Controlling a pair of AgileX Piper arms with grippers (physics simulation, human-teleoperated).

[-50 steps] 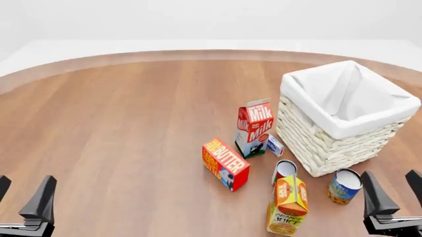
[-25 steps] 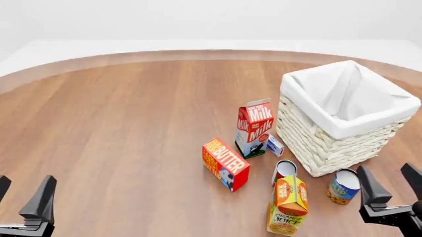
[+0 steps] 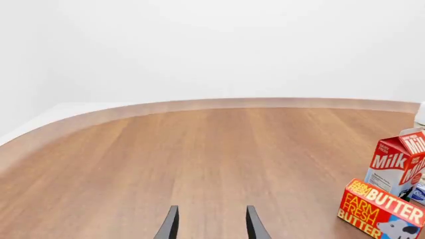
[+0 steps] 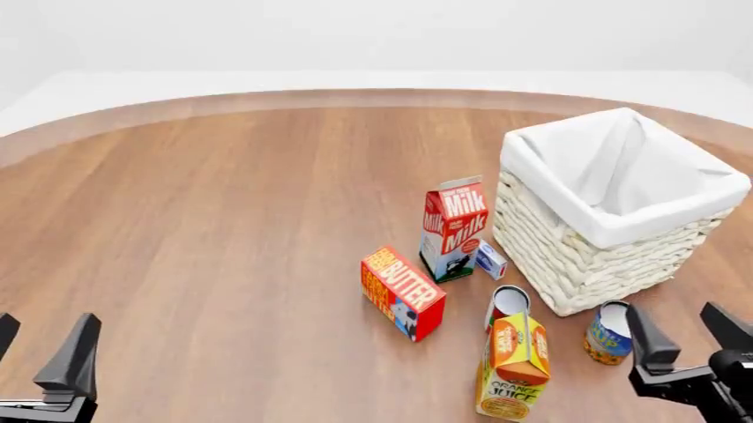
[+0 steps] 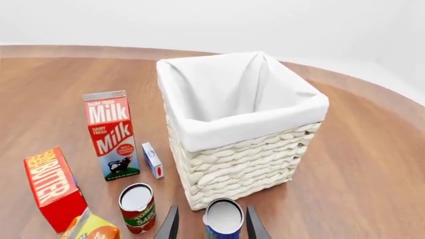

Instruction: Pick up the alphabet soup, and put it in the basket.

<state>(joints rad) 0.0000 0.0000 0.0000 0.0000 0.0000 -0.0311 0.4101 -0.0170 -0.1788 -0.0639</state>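
The alphabet soup is a short blue and yellow can standing upright at the near corner of the basket. In the right wrist view the can shows its pale top in line with the gap between the fingers, close to the wicker wall of the basket. My right gripper is open just right of the can, and its left finger overlaps the can's edge. Far off at the near left, my left gripper is open over bare wood, holding nothing.
A red-labelled can and an orange juice carton stand just left of the soup. Farther left are a butter box, a milk carton and a small white box.
My right gripper has moved left and forward, closing in on the soup can. The left gripper and the objects have stayed put.
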